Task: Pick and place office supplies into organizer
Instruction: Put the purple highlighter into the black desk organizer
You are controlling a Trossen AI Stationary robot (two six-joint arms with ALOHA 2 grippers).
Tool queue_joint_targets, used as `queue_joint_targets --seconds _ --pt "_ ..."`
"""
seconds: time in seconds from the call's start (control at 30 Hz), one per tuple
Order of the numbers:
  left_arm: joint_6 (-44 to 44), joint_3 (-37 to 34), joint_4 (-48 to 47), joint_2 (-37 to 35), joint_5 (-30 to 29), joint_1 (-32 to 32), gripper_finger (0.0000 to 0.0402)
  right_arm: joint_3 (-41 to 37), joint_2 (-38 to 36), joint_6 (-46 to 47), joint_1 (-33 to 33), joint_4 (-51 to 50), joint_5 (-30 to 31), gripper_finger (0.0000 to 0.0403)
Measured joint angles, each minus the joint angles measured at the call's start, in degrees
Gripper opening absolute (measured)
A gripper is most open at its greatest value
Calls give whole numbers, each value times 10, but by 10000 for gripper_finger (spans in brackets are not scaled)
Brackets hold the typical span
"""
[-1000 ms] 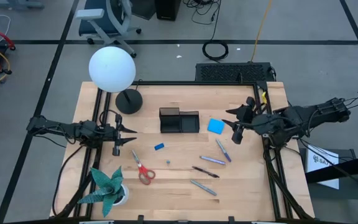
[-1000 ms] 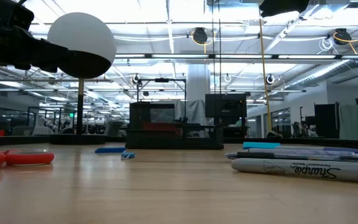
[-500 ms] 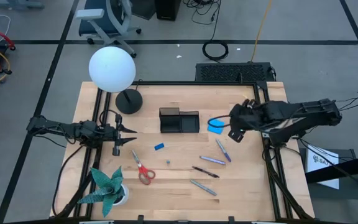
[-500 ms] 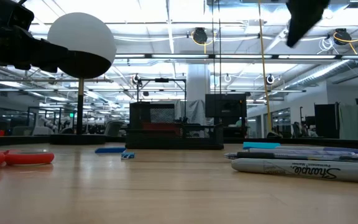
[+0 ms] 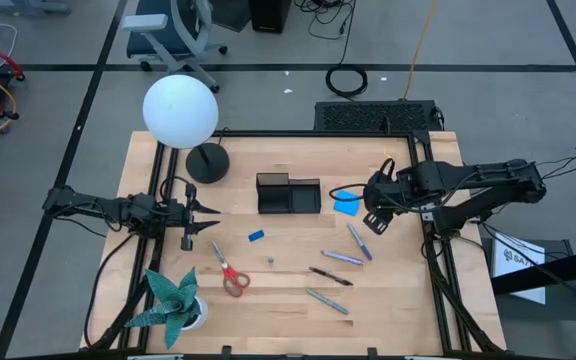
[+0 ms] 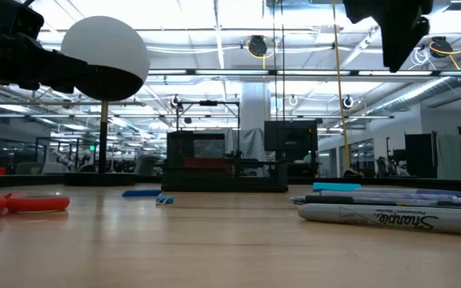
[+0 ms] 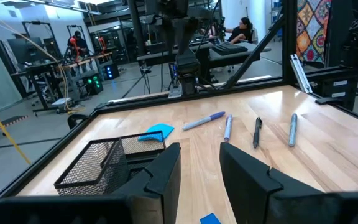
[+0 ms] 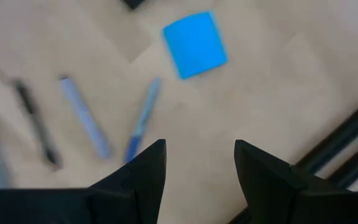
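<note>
The right gripper [image 5: 376, 212] hangs above the table near its right edge, jaws spread and holding nothing, as the right wrist view shows bare wood between the two fingers [image 8: 143, 171]. The blue pad [image 5: 347, 202] lies flat on the table just beside it, at roughly 10 o'clock from the gripper in the high view, and between the gripper and the organizer [image 5: 288, 194], which sits farther on toward 9 o'clock. The pad is square, so it offers no long axis; it lies slightly rotated against the table edges, and the jaws probably need to align with one pair of its sides. The purple pen [image 5: 358, 241] lies near the gripper at about 7 o'clock, its long axis running from 11 to 5 o'clock. The left gripper [image 5: 212, 219] waits on the far side of the organizer, jaws apart and empty, well away from the pad. The right arm is clearly the nearer one for the pad.
</note>
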Motion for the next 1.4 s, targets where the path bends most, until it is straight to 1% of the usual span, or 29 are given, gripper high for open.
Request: queue_joint_targets --seconds 0.07,0.37,0.73,0.9,1.07,1.2,1.4 --pt "0 0 0 0 0 0 120 0 0 30 0 5 -14 180" --pt "0 0 0 0 0 0 120 0 0 98 0 8 -13 180" --pt "0 0 0 0 0 0 120 -4 3 104 0 12 -13 180" --pt "0 0 0 0 0 0 120 -47 3 98 0 39 -61 180" --pt "0 0 0 0 -1 0 120 -119 4 107 12 116 -98 180" --pt "0 0 0 0 -1 0 120 -171 4 111 19 173 -115 180" --pt "0 0 0 0 -1 0 120 -190 33 111 31 160 -116 180"
